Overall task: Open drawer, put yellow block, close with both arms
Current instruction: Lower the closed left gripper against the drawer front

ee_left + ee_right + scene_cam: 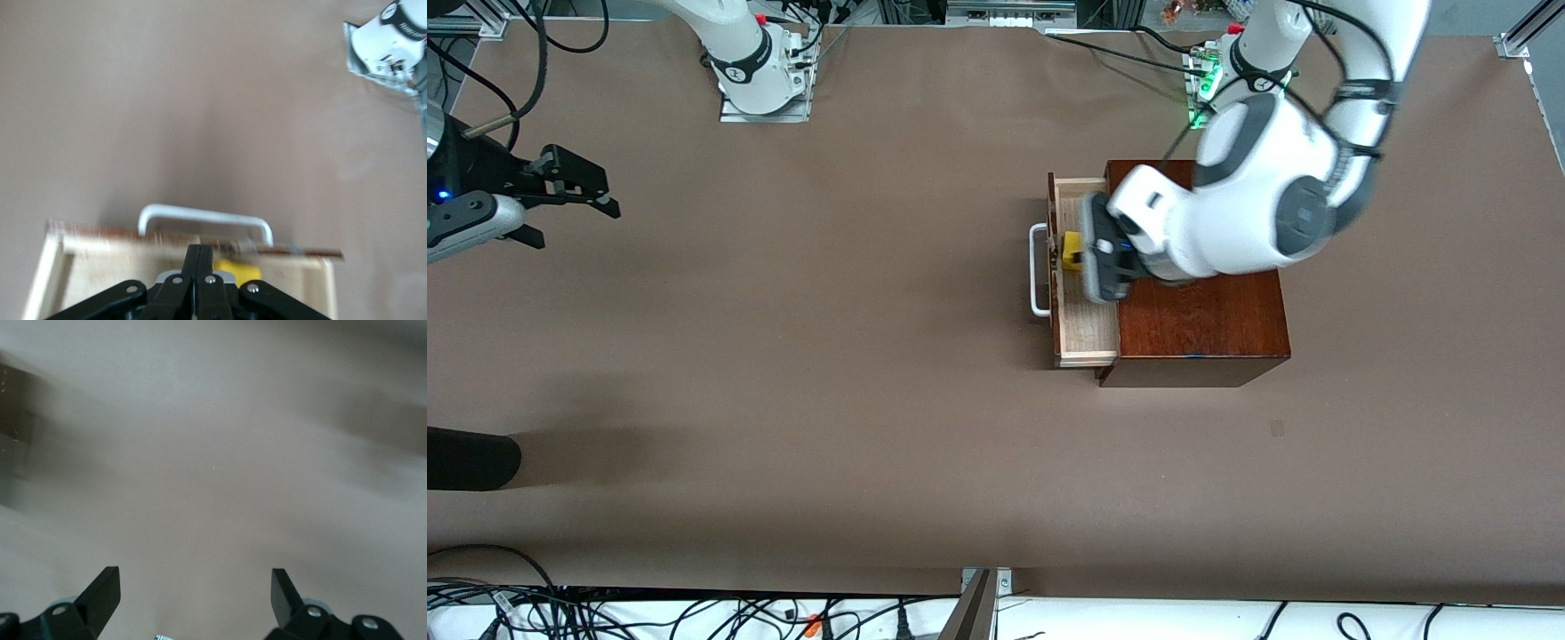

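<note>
The drawer of the dark wooden box is pulled out toward the right arm's end, its white handle in front. The yellow block lies in the drawer just inside its front. My left gripper is over the drawer beside the block, fingers pressed together with nothing between them. In the left wrist view the shut gripper points at the drawer front, with the block beside it and the handle past it. My right gripper waits open over bare table at the right arm's end; it also shows in the right wrist view.
The left arm's bulky wrist hangs over the box top. A black rounded object lies at the table's edge at the right arm's end. Cables run along the nearest edge.
</note>
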